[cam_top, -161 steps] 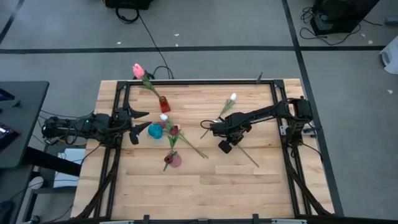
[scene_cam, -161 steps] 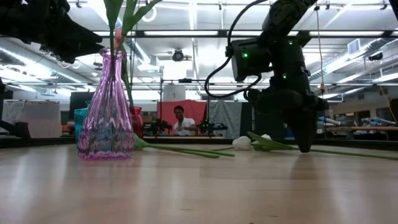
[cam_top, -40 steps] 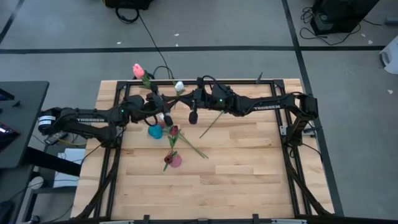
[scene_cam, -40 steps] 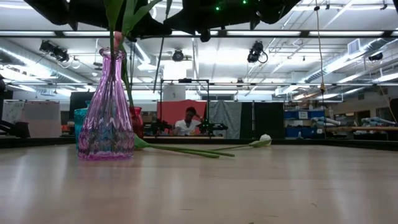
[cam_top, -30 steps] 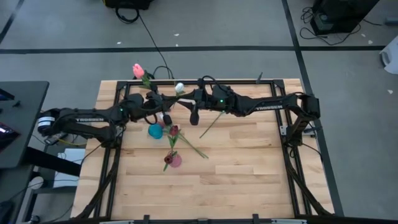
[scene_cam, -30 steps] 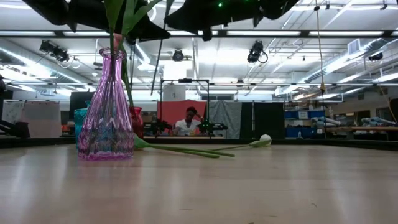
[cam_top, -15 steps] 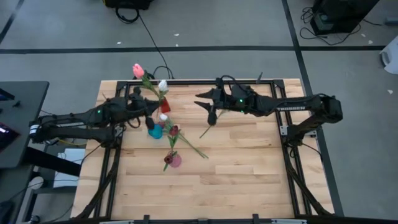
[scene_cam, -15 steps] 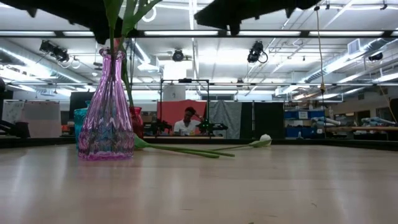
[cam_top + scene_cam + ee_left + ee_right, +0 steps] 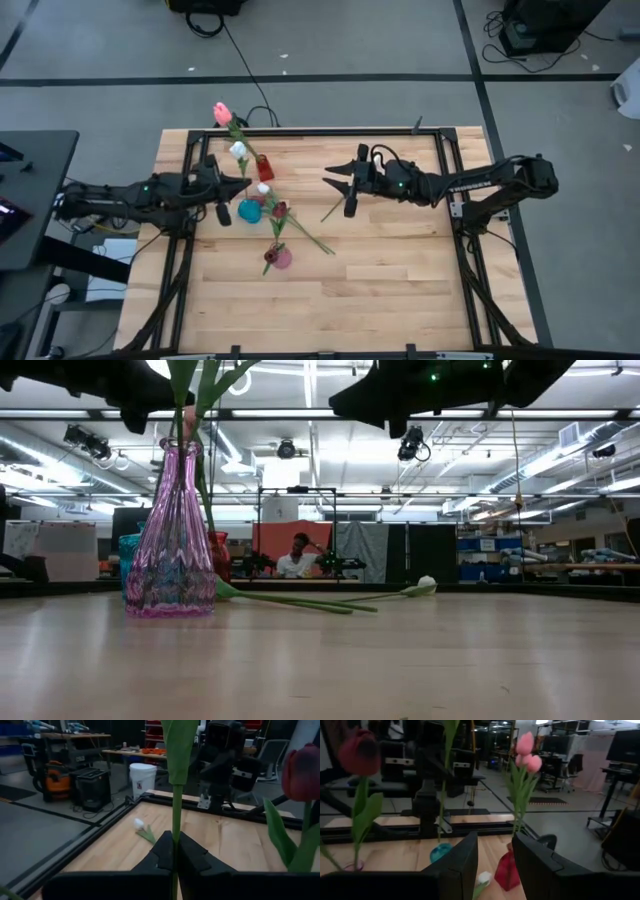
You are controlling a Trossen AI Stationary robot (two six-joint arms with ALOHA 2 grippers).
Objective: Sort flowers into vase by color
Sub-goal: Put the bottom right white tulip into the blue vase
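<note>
My left gripper is shut on a white flower over the table's far left, next to the red vase that holds pink flowers. A teal vase and a purple vase with dark red flowers stand nearer. My right gripper is open and holds nothing; it hangs above the far middle. Another white flower lies on the boards below it, its stem showing beside the fingers. My left gripper pinches the white flower's green stem between its two fingers. The fingers come in about level from the table's left and lie across the stem. The stem stands roughly upright, head above the fingers, lifted clear of the table.
A black frame rail runs round the table top. Two loose flower stems lie slanting on the boards right of the purple vase. A person sits far back in the room. Bare boards fill the near half.
My left gripper has taken the white flower, which my right gripper carried from the far middle toward the table's left edge, beside the red vase. My right gripper is now higher, a little farther left and farther back.
</note>
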